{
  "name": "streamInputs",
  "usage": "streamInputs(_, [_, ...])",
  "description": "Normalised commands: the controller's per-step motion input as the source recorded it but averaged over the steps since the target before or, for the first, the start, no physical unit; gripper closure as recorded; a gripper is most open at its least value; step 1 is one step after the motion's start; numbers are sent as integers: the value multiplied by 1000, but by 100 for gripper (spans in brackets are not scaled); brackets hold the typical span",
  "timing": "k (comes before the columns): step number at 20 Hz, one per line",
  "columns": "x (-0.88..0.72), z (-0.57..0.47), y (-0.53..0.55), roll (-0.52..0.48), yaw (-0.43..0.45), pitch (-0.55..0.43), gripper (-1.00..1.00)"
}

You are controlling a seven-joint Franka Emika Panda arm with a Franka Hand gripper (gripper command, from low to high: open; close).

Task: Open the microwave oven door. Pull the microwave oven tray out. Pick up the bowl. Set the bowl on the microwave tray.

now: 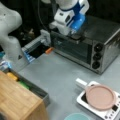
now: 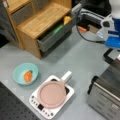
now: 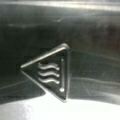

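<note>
The tool (image 1: 74, 35) sits at the top front edge of the microwave oven (image 1: 105, 32), right over the upper rim of the microwave oven door (image 1: 72, 48), where the handle would be. Whether its jaws are apart or closed on the handle I cannot tell; the arm's white and blue wrist covers them in both front views. The wrist view is filled by brushed metal bearing an embossed hot-surface triangle (image 3: 50, 75), so the camera is pressed close to the oven's top.

In a front view the door appears closed, its dark glass standing upright in the frame beside the three black knobs (image 1: 97, 56). By that I judge the first step is only being started: the door is not open, no tray shows outside the oven, and nothing has been placed.

The bowl (image 2: 25, 73) rests on the grey bench (image 2: 75, 57), well apart from the oven, at that front view's left, with a small orange item (image 2: 28, 75) inside it. Beside it stands a white appliance (image 2: 52, 100) carrying a pink disc (image 2: 52, 93). A wooden cabinet (image 2: 40, 20) with an open drawer (image 2: 53, 35) stands behind
</note>
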Motion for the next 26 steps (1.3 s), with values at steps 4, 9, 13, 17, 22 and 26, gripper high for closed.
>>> streamInputs(4, [-183, -293, 14, 253, -47, -178, -100])
streamInputs(9, [-180, -237, -58, 326, -26, -148, -100])
streamInputs(13, [-174, -141, -151, 417, -32, -90, -100])
streamInputs(17, [-177, -191, -221, 361, -30, -53, -100])
streamInputs(22, [-174, -217, -274, 231, -29, -50, -100])
streamInputs(26, [-159, -254, -255, 145, -1, -81, -100])
